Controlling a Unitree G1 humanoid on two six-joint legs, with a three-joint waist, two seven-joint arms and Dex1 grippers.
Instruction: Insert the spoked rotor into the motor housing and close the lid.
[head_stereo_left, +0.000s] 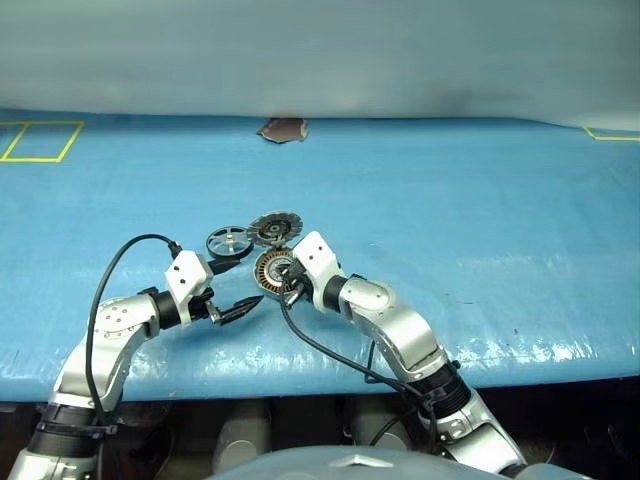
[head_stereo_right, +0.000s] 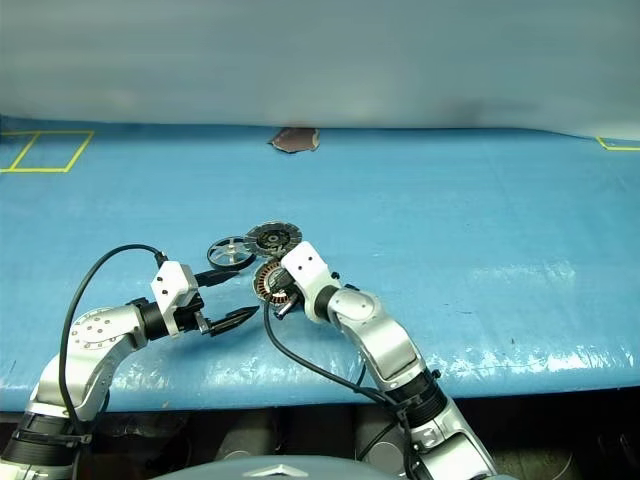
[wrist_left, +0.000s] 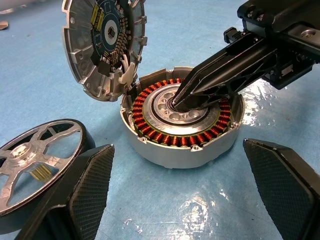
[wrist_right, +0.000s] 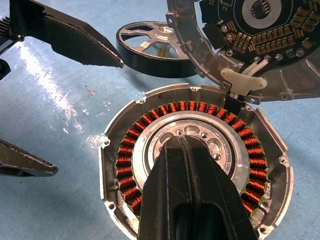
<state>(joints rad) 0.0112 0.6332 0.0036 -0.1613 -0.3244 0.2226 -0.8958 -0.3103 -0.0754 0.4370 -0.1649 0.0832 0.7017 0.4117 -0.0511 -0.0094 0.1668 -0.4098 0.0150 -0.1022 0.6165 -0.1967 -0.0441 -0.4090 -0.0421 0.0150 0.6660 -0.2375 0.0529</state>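
Observation:
The motor housing lies open on the blue table, copper windings ringing a silvery centre. Its hinged lid stands tilted up at the far edge, segmented inner face showing. The spoked rotor lies flat on the table to the housing's left, touching nothing. My right gripper is shut and empty, its tips down on the housing's silvery centre. My left gripper stands open just left of the housing, one finger beside the rotor, the other finger on the housing's near side, nothing between them.
A small brown scrap lies at the table's far edge. Yellow tape squares mark the far left and far right corners. Black cables trail from both wrists over the near table edge.

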